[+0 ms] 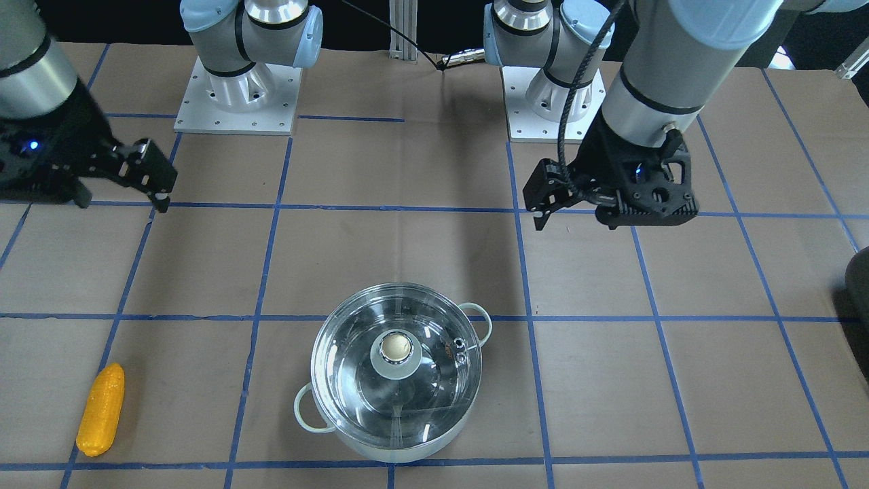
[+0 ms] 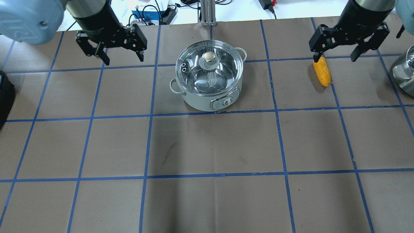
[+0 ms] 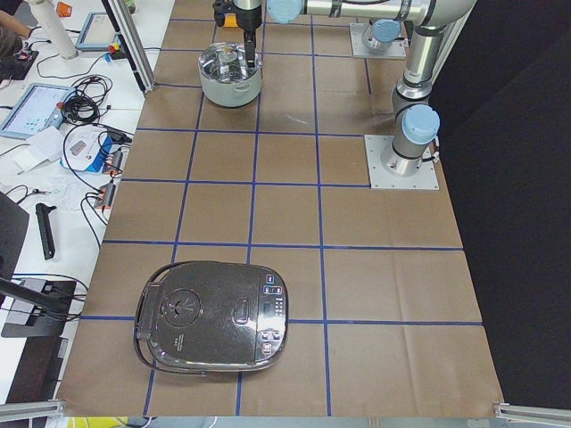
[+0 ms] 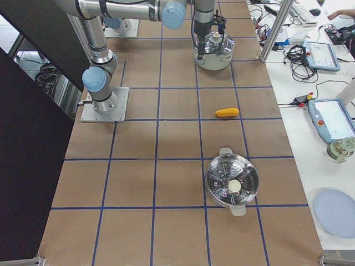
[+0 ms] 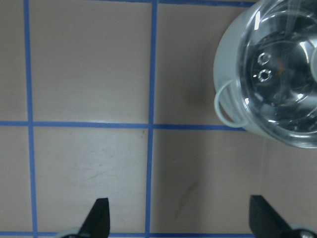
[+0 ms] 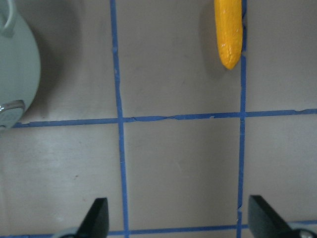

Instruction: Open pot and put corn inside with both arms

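The pot (image 2: pixel 197 103) stands at the far middle of the table, pale green outside with two loop handles. Its glass lid (image 2: pixel 223 69) with a round knob (image 2: pixel 208 57) sits closed on it. The yellow-orange corn (image 2: pixel 321 72) lies flat on the table to the pot's right. My left gripper (image 2: pixel 124 60) hangs open and empty above the table left of the pot. My right gripper (image 2: pixel 335 59) hangs open and empty above the table on my side of the corn, not touching it. The left wrist view shows the pot (image 5: pixel 233 59) at upper right. The right wrist view shows the corn (image 6: pixel 229 32) at the top.
A steel steamer pot (image 4: pixel 232 182) stands at the robot's right end of the table, and shows at the overhead view's right edge (image 2: pixel 404 74). A dark rice cooker (image 3: pixel 210 316) sits at the robot's left end. Both arm bases (image 1: pixel 237 102) are bolted at the robot's side.
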Tool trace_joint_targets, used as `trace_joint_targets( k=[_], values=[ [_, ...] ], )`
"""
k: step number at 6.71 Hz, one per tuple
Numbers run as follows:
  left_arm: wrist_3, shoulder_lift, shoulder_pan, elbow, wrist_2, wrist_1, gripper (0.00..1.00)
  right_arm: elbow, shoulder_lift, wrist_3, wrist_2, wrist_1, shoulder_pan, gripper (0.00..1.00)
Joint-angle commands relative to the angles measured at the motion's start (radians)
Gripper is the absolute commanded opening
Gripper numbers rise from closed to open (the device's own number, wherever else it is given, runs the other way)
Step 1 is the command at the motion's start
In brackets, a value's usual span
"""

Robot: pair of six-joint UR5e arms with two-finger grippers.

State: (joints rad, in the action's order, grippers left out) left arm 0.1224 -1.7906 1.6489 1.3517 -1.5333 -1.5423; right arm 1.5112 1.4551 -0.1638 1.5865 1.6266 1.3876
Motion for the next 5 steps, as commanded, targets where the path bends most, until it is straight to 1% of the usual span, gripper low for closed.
trace_joint_targets(
  k=[1,2,3,4,5],
  values=[
    [0.161,-0.235,0.15,-0.203,0.012,0.083,1.0,-0.003,-0.213,-0.237,0.003,0.225,-0.108,1.0],
    [0.225,-0.315,0.199,-0.238,0.015,0.144,1.0,-0.006,-0.298,-0.27,-0.006,0.313,-0.154,1.0],
    [0.267,-0.369,0.225,-0.237,0.043,0.224,1.0,-0.003,-0.367,-0.27,-0.01,0.375,-0.16,0.99],
    [0.272,-0.391,0.229,-0.233,0.044,0.229,1.0,0.015,-0.448,-0.281,-0.06,0.48,-0.16,0.98],
    [0.27,-0.391,0.229,-0.232,0.038,0.228,1.0,0.004,-0.494,-0.281,-0.065,0.536,-0.16,0.98]
  ],
)
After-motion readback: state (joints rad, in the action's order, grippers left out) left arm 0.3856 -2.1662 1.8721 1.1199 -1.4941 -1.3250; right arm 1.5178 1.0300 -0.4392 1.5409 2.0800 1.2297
